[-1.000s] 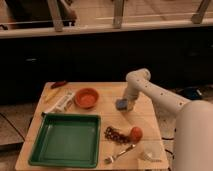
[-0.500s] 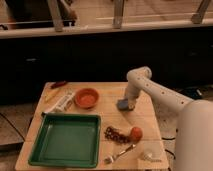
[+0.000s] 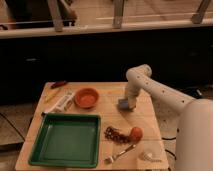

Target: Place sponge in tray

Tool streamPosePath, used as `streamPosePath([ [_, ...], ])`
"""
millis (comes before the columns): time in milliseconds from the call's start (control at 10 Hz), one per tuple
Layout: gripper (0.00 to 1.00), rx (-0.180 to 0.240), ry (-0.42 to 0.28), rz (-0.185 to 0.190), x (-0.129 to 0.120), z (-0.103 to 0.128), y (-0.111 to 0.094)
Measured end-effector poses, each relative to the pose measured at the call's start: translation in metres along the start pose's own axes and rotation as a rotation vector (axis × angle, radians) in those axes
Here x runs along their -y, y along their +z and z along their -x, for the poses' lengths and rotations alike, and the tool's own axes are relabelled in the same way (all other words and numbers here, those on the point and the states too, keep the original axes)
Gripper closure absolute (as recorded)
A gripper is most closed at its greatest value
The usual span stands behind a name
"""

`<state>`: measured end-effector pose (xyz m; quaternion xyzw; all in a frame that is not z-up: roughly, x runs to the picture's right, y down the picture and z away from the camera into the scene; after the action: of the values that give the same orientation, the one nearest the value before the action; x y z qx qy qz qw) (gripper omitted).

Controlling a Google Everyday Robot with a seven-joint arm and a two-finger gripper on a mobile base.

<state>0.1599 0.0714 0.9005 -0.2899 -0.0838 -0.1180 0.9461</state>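
**Q:** Surface condition, near to far?

**A:** Wooden table (image 3: 145,117). Fork (image 3: 119,154) at the near edge. The tray (image 3: 65,141) sits near left, with an orange fruit (image 3: 135,133) to its right. Orange bowl (image 3: 86,98) farther back. The sponge (image 3: 122,103) is far right, well apart from the tray. Dark wall (image 3: 90,55) behind.

**Q:** Tool state? Changes?

**A:** The gripper (image 3: 128,102) is at the sponge and grasps it. The gripper is slightly higher than in the earlier frame.
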Motion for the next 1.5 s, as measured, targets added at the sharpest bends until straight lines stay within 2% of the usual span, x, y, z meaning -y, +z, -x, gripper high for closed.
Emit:
streamPosePath([
  [300,0.92,-0.007,-0.003,-0.002,0.000,0.001,-0.005],
  [900,0.92,-0.025,-0.033,-0.007,-0.001,0.021,-0.032],
  [1200,0.92,-0.033,-0.061,-0.009,-0.003,0.035,-0.049],
  [1500,0.92,-0.035,-0.092,-0.006,-0.004,0.053,-0.055],
])
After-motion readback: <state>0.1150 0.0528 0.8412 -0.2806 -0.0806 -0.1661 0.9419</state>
